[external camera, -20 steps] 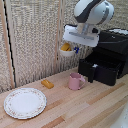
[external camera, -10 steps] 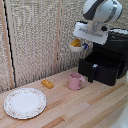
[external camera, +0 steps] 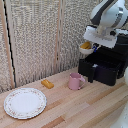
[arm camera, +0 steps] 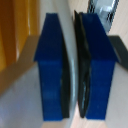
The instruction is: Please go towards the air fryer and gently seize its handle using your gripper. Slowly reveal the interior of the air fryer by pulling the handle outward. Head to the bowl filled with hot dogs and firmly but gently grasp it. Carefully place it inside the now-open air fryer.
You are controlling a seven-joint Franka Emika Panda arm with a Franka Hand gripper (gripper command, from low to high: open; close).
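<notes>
Since the earlier pictures, the gripper (external camera: 91, 46) has carried the bowl (external camera: 86, 48) slightly lower and closer to the air fryer (external camera: 111, 60). It was off to the left of the fryer before. Now it hangs just above the near corner of the open drawer (external camera: 104, 70).

The jaws are pressed narrow on the bowl's thin white rim. In the wrist view the two blue fingertips (arm camera: 52, 70) sit on either side of that rim, with almost no gap. The bowl hangs just beside and a little below the jaws, and the yellow hot dogs (external camera: 86, 45) peek out of its top. The fryer's handle (external camera: 92, 70) sticks out below the jaws.

What could go wrong? The jaws hold only the edge of the bowl, so it could tip or slip, and the hot dogs could roll out. If the arm goes down too soon, the bowl could bump the drawer's front wall, because it does not look fully over the hole yet.

Down below the jaws is a light wooden table (external camera: 85, 107). A pink mug (external camera: 75, 81) stands near the drawer. Farther off lie a small orange block (external camera: 47, 83) and a white plate (external camera: 25, 102) with a patterned edge. Behind it all is a woven tan screen (external camera: 35, 37).
</notes>
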